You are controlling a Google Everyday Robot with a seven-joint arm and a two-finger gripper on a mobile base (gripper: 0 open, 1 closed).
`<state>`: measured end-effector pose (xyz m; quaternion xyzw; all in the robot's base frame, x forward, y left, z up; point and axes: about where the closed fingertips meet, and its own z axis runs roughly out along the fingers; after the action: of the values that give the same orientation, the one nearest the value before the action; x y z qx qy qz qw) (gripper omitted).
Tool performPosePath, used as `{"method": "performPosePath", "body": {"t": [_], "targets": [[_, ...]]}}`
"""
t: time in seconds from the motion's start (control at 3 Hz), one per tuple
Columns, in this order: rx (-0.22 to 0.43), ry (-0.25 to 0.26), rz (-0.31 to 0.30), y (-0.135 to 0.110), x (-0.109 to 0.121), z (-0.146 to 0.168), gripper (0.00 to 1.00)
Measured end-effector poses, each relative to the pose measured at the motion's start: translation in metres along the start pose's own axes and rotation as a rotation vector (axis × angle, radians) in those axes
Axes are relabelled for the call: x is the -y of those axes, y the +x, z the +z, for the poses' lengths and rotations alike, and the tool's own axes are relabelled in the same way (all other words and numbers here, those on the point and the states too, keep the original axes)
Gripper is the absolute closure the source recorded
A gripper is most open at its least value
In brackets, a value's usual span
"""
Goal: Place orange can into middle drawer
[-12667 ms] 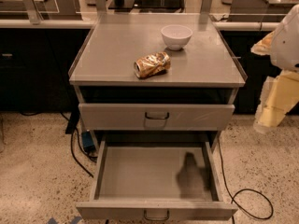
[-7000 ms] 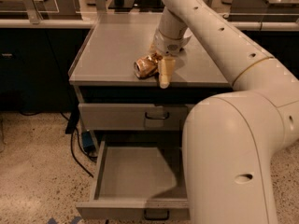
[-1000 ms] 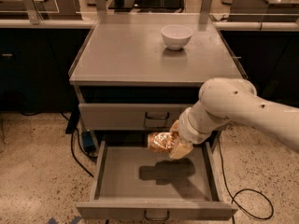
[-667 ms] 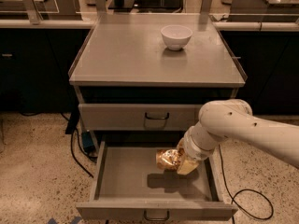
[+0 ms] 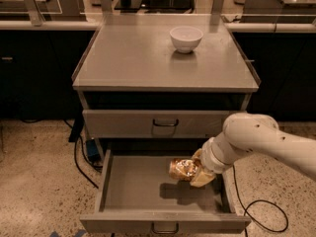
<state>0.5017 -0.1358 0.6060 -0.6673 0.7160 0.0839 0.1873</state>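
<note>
1. The orange can (image 5: 182, 169) lies on its side in the air over the right half of the open middle drawer (image 5: 132, 182). Its shadow falls on the grey floor below it, apart from the can, so it is not resting on the floor.
2. The gripper (image 5: 195, 172) is at the can's right end, clamped on it. Two pale tan fingers show at the can's right end; the can sticks out to the left of the gripper.
3. The white arm (image 5: 256, 139) enters from the right edge and slopes down to the gripper, crossing above the drawer's right wall.
4. The middle drawer is pulled fully out, its front wall nearest the viewer with a small dark loop handle (image 5: 165, 228) at centre.
5. Above it, the upper drawer (image 5: 123, 124) is closed.
6. On the cabinet top (image 5: 128, 58) stands a round white bowl (image 5: 186, 38), upright, toward the back right, well apart from the can.
7. A black cable (image 5: 260, 210) loops on the speckled floor to the right of the cabinet.
</note>
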Motion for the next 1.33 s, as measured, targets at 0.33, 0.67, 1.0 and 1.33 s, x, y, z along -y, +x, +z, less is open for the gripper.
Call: {"method": "performPosePath", "body": {"t": [0.33, 0.67, 1.0, 1.33], "targets": [[0.157, 0.014, 0.113, 0.032, 0.002, 0.027, 1.0], [0.188, -0.044, 0.146, 0.042, -0.015, 0.06, 1.0], [0.188, -0.044, 0.146, 0.042, -0.015, 0.06, 1.0], [0.151, -0.009, 0.173, 0.04, -0.015, 0.078, 1.0]]}}
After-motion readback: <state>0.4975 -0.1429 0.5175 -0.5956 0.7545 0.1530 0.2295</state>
